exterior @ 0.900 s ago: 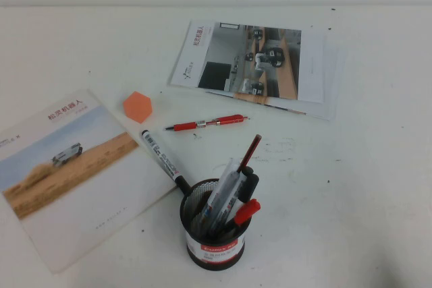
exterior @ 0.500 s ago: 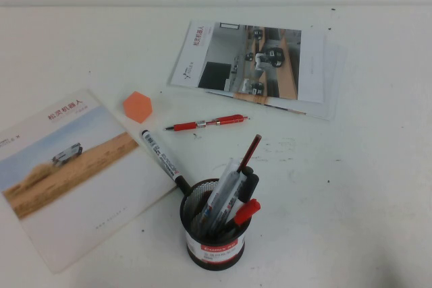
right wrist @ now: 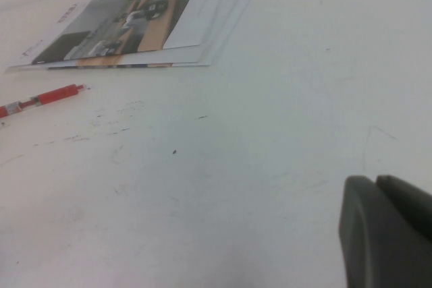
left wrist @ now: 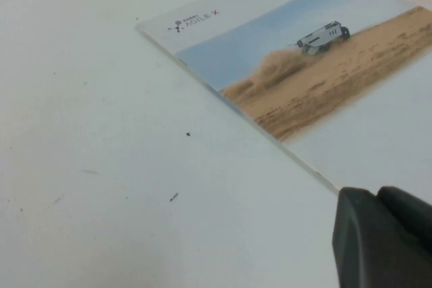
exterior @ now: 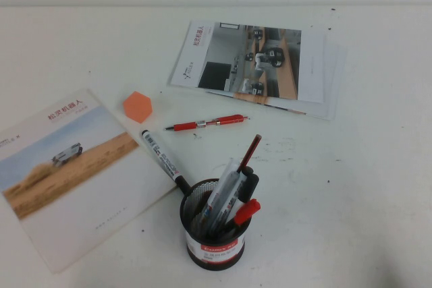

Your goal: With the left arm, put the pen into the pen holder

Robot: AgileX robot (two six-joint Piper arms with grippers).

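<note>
High view: nothing has shifted against the two earlier frames; the pen [exterior: 162, 159] lies flat where it did, one black end near the orange block [exterior: 138, 106], the other touching or just short of the rim of the pen holder [exterior: 214, 234], its barrel along the edge of the desert-scene brochure [exterior: 74, 173]. Neither arm appears in this view, so I judge the task not yet begun: pen still on the table [exterior: 364, 187], no grasp attempted. The holder already carries several pens and markers leaning toward its right side, which leaves less free opening for insertion. The slim red pen [exterior: 206, 123] lies well clear behind, and a stack of brochures [exterior: 260, 67] sits farther back. Left wrist view: the left gripper [left wrist: 385, 237] shows as a dark finger mass with only a thin seam between the fingers, so the jaws stand closed or nearly so, holding nothing; it hovers low over bare table just beside the brochure's corner. The pen itself is not in this view. Right wrist view: the right gripper [right wrist: 388, 231] looks the same, fingers together and empty, over open table with the red pen and brochure stack far off. Obstacles for approach: the brochure edge under the pen's side and the holder rim crowding its near end.
</note>
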